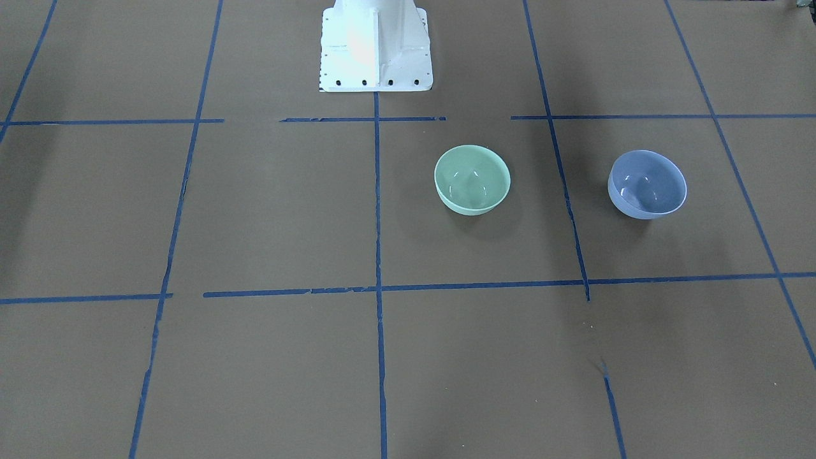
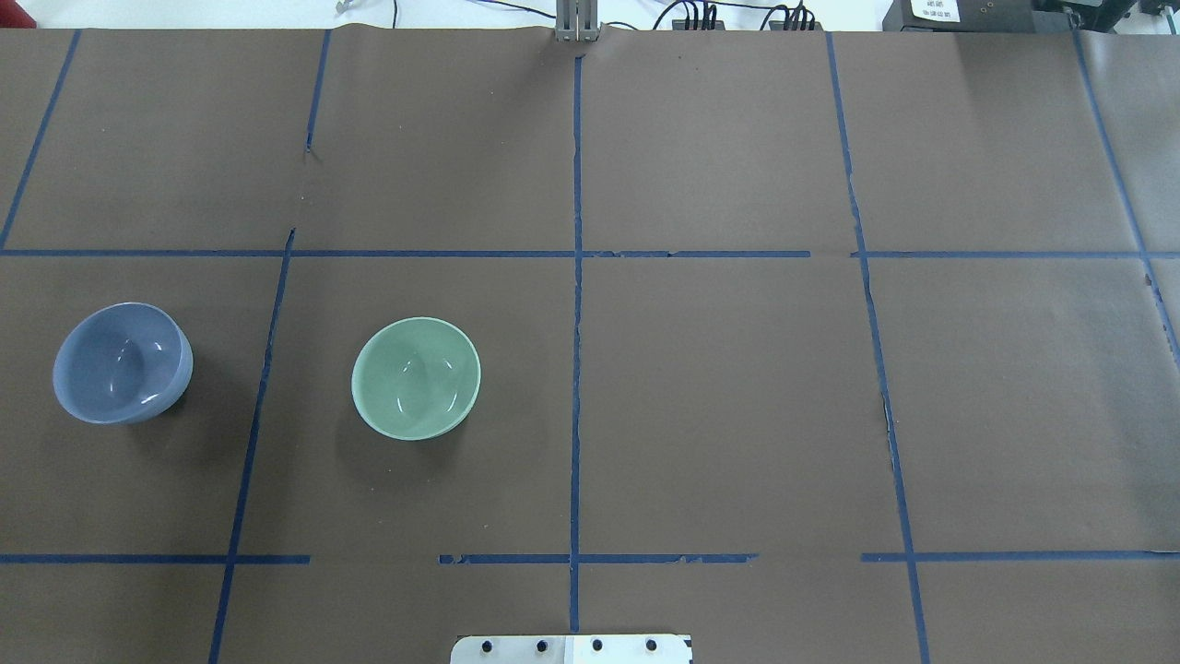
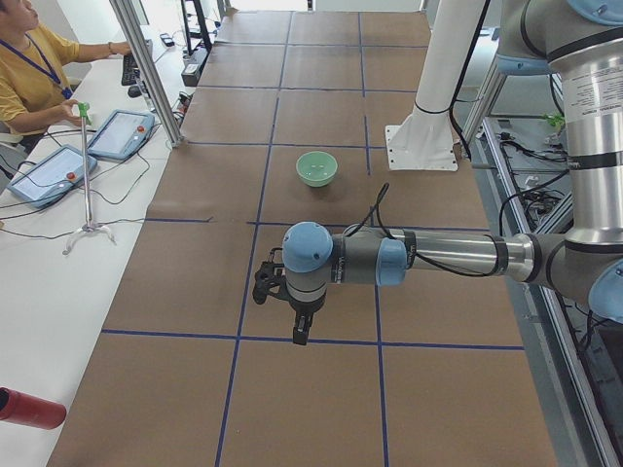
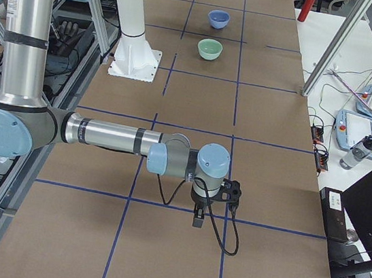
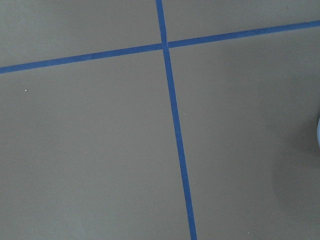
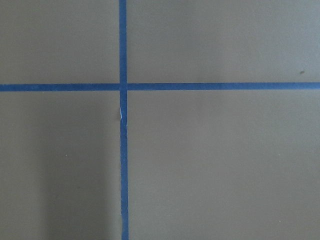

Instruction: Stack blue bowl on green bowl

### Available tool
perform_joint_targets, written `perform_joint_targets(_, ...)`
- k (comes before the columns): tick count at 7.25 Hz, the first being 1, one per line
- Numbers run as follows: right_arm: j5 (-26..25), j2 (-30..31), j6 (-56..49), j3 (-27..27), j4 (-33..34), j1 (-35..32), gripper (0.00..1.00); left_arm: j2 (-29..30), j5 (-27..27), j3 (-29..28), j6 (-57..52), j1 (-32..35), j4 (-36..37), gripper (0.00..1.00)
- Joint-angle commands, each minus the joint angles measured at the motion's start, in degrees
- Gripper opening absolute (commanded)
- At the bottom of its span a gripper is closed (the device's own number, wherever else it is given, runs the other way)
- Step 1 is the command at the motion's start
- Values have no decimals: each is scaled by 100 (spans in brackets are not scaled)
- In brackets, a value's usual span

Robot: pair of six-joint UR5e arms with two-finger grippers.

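Observation:
The blue bowl stands upright on the brown table at the far left of the overhead view, and shows in the front view and the right side view. The green bowl stands upright to its right, apart from it, and also shows in the front view and the left side view. Both bowls are empty. My left gripper hangs above the table near the blue bowl's end. My right gripper hangs above the table's other end. I cannot tell whether either is open or shut.
The white robot pedestal stands at the table's robot-side edge. Blue tape lines divide the table into squares. An operator sits by tablets beside the table. A red bottle lies off the table's corner.

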State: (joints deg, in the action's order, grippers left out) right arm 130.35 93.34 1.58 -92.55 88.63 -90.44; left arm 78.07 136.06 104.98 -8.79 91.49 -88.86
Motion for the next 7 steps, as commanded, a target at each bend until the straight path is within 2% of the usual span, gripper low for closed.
perform_joint_targets(1,7,0,0,0,-3,0,100,41,0,13,-9,0,0,100)
perform_joint_targets(2,7,0,0,0,-3,0,100,163,0,-65,-18,0,-26,100)
perform_joint_targets(4,-1,0,0,0,-3,0,100,227,87,5,191,-139,-795,100)
perform_joint_targets(5,-1,0,0,0,5,0,100,191,79,-21,976,-654,-1035,100)
perform_joint_targets(6,-1,0,0,0,6,0,100,95,-51,-39,1959,-1172,-1759,100)
perform_joint_targets(7,-1,0,0,0,-3,0,100,-149,-427,-65,3126,-1813,-2846,100)
